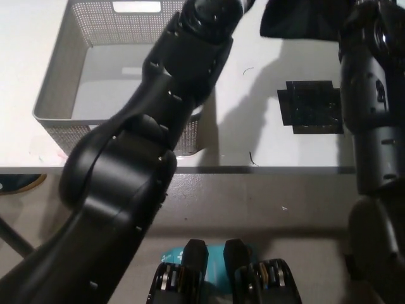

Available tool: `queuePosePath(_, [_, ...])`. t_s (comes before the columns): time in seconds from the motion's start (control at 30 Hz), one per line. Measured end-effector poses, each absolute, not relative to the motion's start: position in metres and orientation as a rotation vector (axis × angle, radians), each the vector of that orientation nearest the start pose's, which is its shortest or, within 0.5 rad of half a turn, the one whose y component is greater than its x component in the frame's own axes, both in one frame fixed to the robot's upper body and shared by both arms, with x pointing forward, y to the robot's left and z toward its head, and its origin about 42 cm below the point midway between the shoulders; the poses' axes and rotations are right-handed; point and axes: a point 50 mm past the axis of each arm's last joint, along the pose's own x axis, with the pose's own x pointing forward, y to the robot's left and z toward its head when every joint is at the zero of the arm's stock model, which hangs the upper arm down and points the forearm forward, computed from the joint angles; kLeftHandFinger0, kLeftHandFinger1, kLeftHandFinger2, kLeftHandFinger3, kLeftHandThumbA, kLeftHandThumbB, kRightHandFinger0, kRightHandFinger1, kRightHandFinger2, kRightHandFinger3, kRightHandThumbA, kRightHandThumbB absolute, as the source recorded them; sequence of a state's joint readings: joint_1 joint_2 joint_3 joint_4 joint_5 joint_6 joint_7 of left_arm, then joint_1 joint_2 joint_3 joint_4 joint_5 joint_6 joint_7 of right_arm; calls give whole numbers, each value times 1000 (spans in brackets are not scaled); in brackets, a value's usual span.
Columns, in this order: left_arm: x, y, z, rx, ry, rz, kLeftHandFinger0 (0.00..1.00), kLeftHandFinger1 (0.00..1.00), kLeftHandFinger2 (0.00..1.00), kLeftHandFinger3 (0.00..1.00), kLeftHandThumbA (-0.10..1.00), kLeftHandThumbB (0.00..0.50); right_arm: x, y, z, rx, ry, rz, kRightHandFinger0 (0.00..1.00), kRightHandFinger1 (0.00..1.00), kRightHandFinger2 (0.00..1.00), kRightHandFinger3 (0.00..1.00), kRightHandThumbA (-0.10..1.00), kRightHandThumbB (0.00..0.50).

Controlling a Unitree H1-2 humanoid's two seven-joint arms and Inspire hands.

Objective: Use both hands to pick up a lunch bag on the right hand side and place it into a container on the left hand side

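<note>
Grey perforated plastic makes up the container [63, 82] at the left of the white table [266, 139]; its visible floor is bare, and a large black arm [158, 126] crosses its right part, hiding the far right corner. Further right, a small black square pad [311, 106] lies flat on the tabletop. Above it, at the top edge, the black lunch bag [297, 19] hangs clear of the table, mostly cropped, a dark soft shape with a sagging lower edge. The right arm [370, 107] stands just beside it at the far right. Neither hand shows, so whether their fingers are apart or clamped on the bag cannot be told. The risk, as I judge it: with the bag limp and carried between two arms, uneven pressure could let it slip or snag the container's rim on the way across.
</note>
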State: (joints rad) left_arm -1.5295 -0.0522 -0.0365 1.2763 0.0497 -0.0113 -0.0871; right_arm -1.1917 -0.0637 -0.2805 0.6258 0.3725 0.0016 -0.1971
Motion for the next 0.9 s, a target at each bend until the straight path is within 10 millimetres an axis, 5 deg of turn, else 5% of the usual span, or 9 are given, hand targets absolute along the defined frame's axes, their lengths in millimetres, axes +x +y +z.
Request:
queuePosePath(0.17, [575, 20, 462, 281, -268, -411, 1000, 1000, 1000, 1000, 1000, 156, 552, -166, 463, 478, -496, -12, 1000, 1000, 1000, 1000, 1000, 215])
queuePosePath(0.5, [571, 65, 504, 256, -404, -337, 1000, 1000, 1000, 1000, 1000, 168, 551, -127, 505, 415, -543, 61, 1000, 1000, 1000, 1000, 1000, 167])
queuePosePath(0.73, [566, 108, 500, 235, -411, -264, 1000, 1000, 1000, 1000, 1000, 151, 555, -88, 501, 373, -502, 112, 1000, 1000, 1000, 1000, 1000, 178])
queuePosePath(0.9, [556, 147, 487, 219, -406, -197, 1000, 1000, 1000, 1000, 1000, 169, 560, -57, 473, 359, -397, 146, 1000, 1000, 1000, 1000, 1000, 188])
